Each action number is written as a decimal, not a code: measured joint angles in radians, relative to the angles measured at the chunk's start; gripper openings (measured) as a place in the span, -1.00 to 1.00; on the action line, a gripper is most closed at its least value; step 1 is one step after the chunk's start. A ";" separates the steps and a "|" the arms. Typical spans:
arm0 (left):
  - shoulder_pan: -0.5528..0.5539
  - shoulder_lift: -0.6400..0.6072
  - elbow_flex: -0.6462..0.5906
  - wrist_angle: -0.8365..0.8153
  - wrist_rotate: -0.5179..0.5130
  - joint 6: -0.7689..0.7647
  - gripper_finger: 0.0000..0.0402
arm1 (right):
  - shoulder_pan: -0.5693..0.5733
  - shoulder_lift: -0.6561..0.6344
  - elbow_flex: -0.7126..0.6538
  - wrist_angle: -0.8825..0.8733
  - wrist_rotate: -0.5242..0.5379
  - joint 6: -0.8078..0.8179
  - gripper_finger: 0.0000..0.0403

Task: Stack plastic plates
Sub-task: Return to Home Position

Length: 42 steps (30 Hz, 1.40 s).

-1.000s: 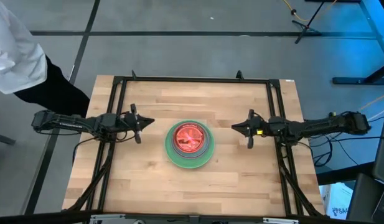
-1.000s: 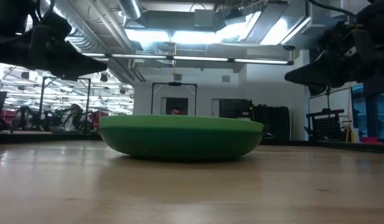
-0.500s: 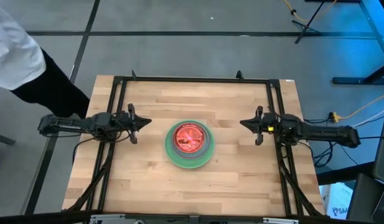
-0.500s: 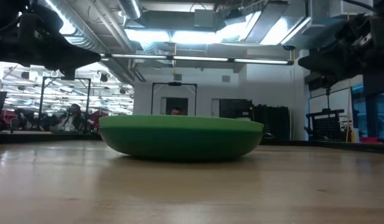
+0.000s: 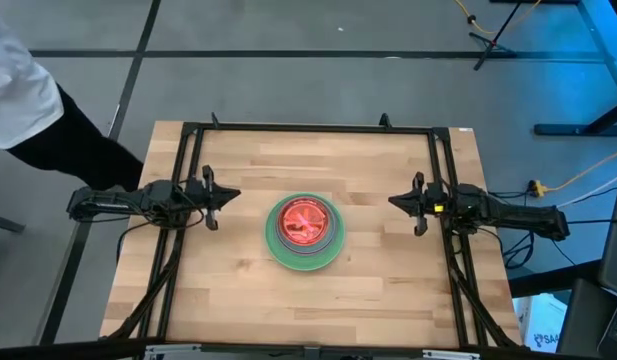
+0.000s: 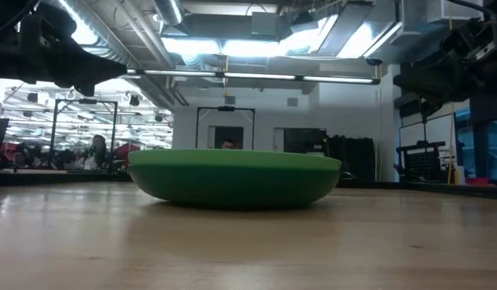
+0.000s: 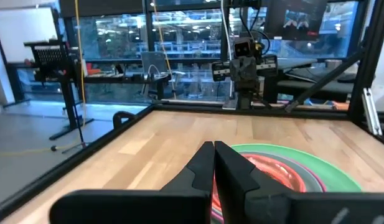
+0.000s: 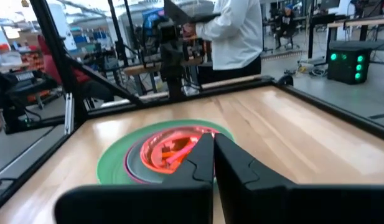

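The plastic plates [image 5: 305,231] sit in one stack at the table's middle: a large green plate at the bottom, smaller ones nested in it, a translucent orange-red one on top. The low view shows only the green bottom plate [image 6: 234,179] resting on the wood. My left gripper [image 5: 234,195] hovers shut left of the stack, and its wrist view shows the stack [image 7: 316,171] past the shut fingers [image 7: 215,155]. My right gripper [image 5: 392,201] hovers shut right of the stack, with the stack [image 8: 117,158] ahead of its shut fingers [image 8: 213,144].
A black frame [image 5: 308,128] runs along the table's far edge and down both sides. A person in a white top [image 5: 18,85] stands off the far left corner. Bare wood lies around the stack on all sides.
Both arms have drawn back from the stack: the left gripper toward the table's left edge, the right gripper toward the right edge. Both stayed shut. The stack has not moved.
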 joint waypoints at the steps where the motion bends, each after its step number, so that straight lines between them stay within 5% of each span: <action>1: 0.000 0.001 0.000 -0.001 0.003 0.018 -0.97 | 0.000 -0.001 0.000 0.000 0.001 0.000 -0.96; 42: 0.000 0.010 0.000 -0.003 0.018 0.083 -0.97 | 0.000 -0.001 0.000 -0.004 0.004 -0.001 -0.96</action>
